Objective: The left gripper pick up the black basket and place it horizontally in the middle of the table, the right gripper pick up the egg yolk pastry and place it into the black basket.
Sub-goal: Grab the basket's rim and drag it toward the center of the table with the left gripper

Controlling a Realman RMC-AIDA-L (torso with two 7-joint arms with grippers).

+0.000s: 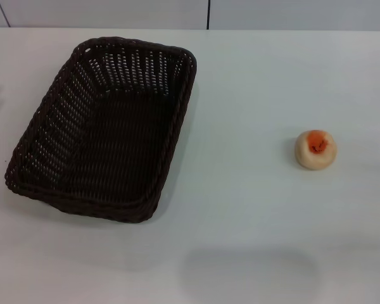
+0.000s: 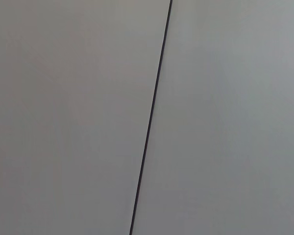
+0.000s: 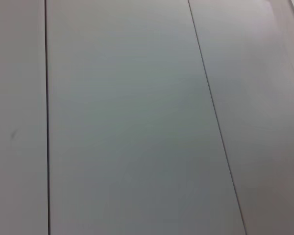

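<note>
- Head view: I see the basket (image 1: 101,130) lying at an angle on the left of the surface (image 1: 240,209), empty; the pastry (image 1: 315,149) sits well apart on the right.
- Left wrist view: only a pale panel with one dark seam (image 2: 152,117).
- Right wrist view: pale panels again; neither arm's jaws show, so I can't tell their state.

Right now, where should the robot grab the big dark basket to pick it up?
Probably the braided rim of the black basket, on the long side toward the table's middle, coming down from above. The rim is a firm edge with nothing beside it, while the sloping woven walls could slip. The egg yolk pastry sits well apart. Neither gripper is in view.
</note>
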